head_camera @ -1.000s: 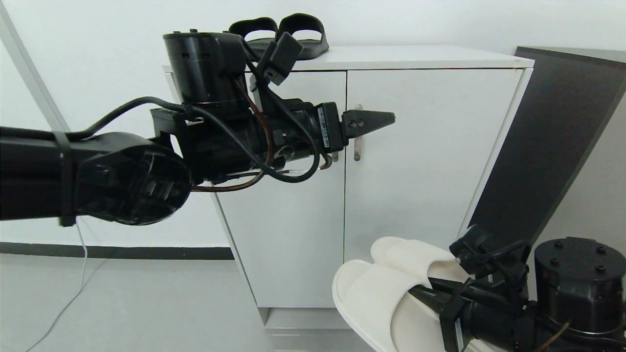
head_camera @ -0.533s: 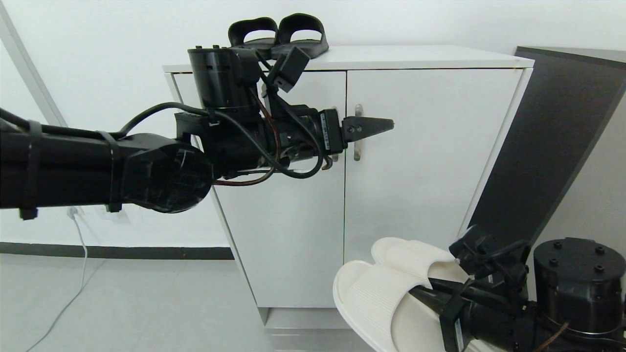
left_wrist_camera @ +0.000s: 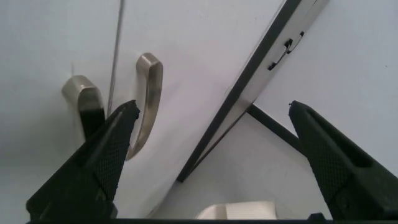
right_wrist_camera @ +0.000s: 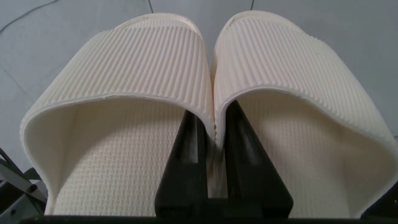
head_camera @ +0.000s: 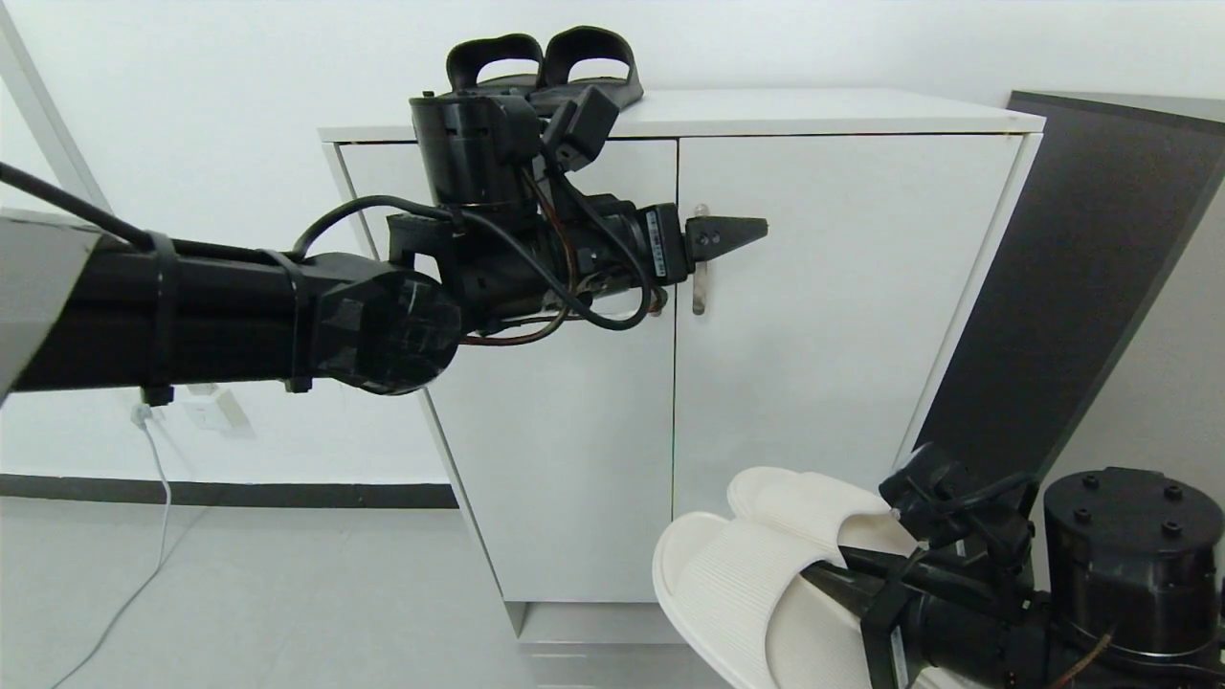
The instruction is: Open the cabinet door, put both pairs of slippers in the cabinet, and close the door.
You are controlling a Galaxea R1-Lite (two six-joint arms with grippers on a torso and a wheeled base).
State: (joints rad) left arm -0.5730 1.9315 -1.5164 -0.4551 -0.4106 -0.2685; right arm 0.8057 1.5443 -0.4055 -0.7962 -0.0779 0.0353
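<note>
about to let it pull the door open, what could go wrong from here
1. The left gripper is open, but the right door's handle sits at one of its fingers, not between them; closing could miss it.
2. The white slippers hang low in front of that door; the door may hit them as it swings out.
3. The right gripper pinches only the slippers' inner edges, so they might slip.

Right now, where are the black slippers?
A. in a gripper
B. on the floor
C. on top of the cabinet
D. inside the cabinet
C: the black slippers sit on top of the cabinet, whose doors are shut; the right gripper holds the white slippers.
</note>
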